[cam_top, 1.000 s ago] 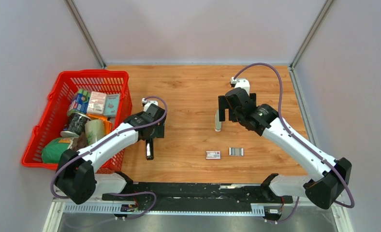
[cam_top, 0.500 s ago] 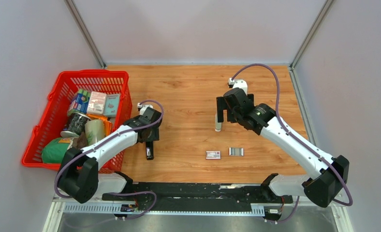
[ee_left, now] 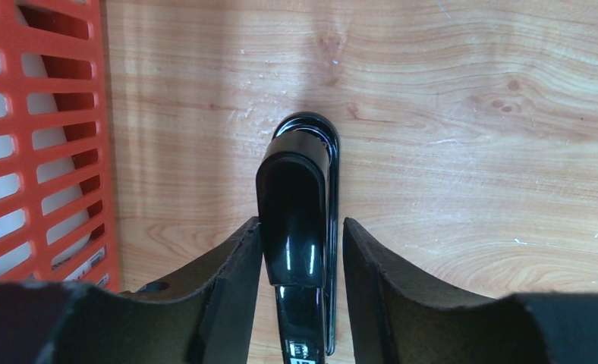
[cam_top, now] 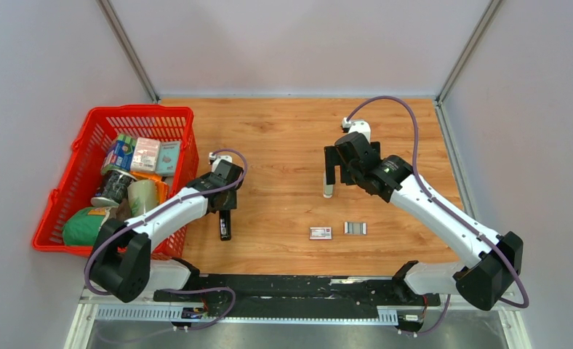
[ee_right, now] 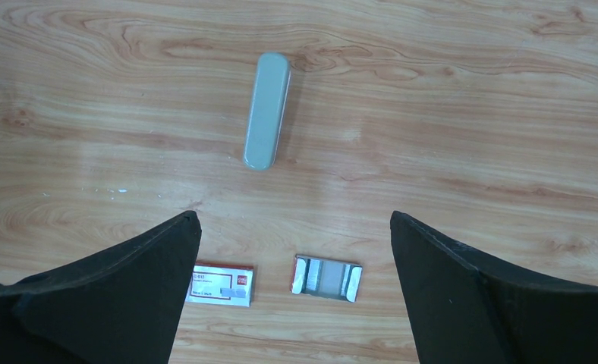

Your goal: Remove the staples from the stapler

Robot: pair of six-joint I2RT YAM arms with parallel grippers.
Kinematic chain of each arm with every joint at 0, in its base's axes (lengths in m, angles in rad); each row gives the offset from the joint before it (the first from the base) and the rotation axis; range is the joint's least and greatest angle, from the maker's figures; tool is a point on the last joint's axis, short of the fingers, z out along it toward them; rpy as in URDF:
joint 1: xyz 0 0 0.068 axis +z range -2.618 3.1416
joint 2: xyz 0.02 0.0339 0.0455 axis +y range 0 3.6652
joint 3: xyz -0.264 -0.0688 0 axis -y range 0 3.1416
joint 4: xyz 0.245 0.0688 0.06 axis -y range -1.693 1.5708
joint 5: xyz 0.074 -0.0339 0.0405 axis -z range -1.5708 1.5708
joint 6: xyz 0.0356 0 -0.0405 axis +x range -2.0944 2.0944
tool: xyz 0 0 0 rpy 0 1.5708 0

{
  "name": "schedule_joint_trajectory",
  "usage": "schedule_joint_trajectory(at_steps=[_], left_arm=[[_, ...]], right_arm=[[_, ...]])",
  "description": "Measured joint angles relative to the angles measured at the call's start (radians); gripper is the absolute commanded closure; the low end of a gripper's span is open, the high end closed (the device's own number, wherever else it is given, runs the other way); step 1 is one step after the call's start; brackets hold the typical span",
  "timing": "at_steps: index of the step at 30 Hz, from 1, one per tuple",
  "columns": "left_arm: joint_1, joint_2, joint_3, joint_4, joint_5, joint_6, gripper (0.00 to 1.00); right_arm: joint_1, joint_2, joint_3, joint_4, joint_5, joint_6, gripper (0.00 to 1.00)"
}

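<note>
While the left tool [ee_left: 301, 227] is hanging low over the near-left part of the wooden desk [cam_top: 283, 131], its two black fingers are flanking a black stapler [ee_left: 297, 189]. That stapler is lying flat on the wood, just beside the red plastic basket [ee_left: 45, 152]. The tool is standing spread only a little wider than the stapler. In the left wrist view one finger [ee_left: 231, 280] is looking as if it is touching the stapler's side. A thin sliver of wood is showing between the stapler and the other finger [ee_left: 372, 288], so nothing is being pinched. The stapler's rounded end is pointing away from the wrist camera, and its glossy top arm is sitting over its base. Whether anything is loaded inside it cannot be told.

Well apart from it, the right tool [ee_right: 294, 220] is hovering above the middle of the desk with its fingers spread wide and gripping nothing. Below it a pale grey bar [ee_right: 266, 121] with rounded ends is lying flat on the wood.

Nearer the arm bases a small red-and-white printed box [ee_right: 220, 283] is lying flat, and just to its right, not touching it, a small white-ended tray [ee_right: 302, 274] is resting. The staples [ee_right: 327, 277] are showing as a silver-grey strip in the middle of that tray, well apart from the black stapler. From above, the basket is holding packets and tins [cam_top: 134, 156].
</note>
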Motion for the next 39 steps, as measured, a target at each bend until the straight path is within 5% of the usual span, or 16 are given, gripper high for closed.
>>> schedule_joint_trajectory(at_steps=[11, 14, 21, 33, 39], left_arm=[[0.003, 0.003, -0.002, 0.024, -0.014, 0.024, 0.72], [0.005, 0.003, -0.005, 0.035, -0.013, 0.026, 0.99], [0.008, 0.0, -0.013, 0.075, 0.035, 0.062, 1.0], [0.009, -0.047, -0.018, 0.11, 0.413, 0.133, 1.0], [-0.043, -0.009, -0.002, 0.143, 0.483, 0.158, 1.0]], right_arm=[[0.0, 0.0, -0.003, 0.001, -0.008, 0.0, 0.0], [0.0, 0.0, -0.003, 0.001, -0.008, 0.0, 0.0], [0.0, 0.0, -0.003, 0.001, -0.009, 0.0, 0.0], [0.0, -0.016, -0.003, 0.001, -0.042, 0.0, 0.0], [0.0, -0.04, -0.014, 0.005, -0.068, 0.0, 0.0]])
